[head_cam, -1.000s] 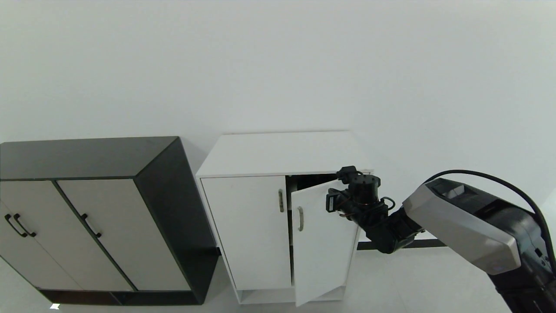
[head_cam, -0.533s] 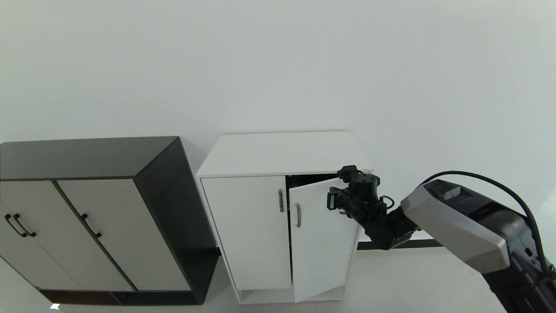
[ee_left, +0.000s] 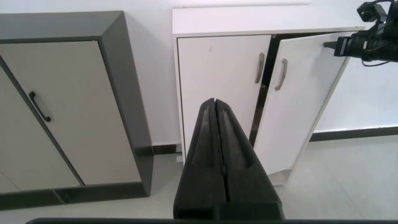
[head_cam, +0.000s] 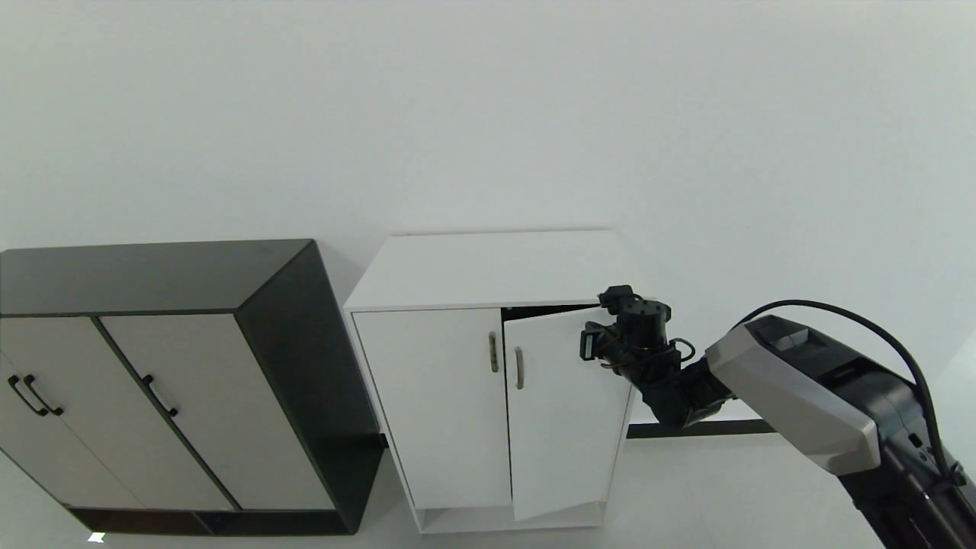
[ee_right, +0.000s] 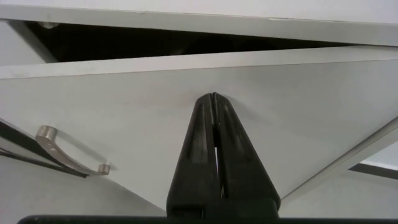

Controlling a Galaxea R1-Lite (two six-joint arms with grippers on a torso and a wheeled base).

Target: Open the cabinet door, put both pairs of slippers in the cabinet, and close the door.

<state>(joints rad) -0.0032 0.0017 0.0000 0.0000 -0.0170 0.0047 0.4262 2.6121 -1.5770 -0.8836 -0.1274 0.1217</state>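
Right, I have the white cabinet [head_cam: 488, 267] standing against the far wall [head_cam: 488, 114], with its left door [head_cam: 431, 404] flat in the frame. Its right door [head_cam: 564, 427] is a little ajar: the handle [head_cam: 519, 368] edge stands out toward me, and a thin dark wedge of the interior shows above the door's top edge. What lies inside I cannot make out.

My right gripper [ee_right: 214, 99] is up at the upper right part of that door, on its outer face. Its fingers are pressed together with nothing between them, and their tips touch the panel. From the head view the right arm comes in from the right, level with the cabinet's top.

My left gripper [ee_left: 214, 106] is clenched too and carries nothing. It hangs well back from the cabinet, over the floor [ee_left: 348, 186], in line with the left door.

A dark cabinet [head_cam: 152, 274] with pale doors stands just left of the white one.
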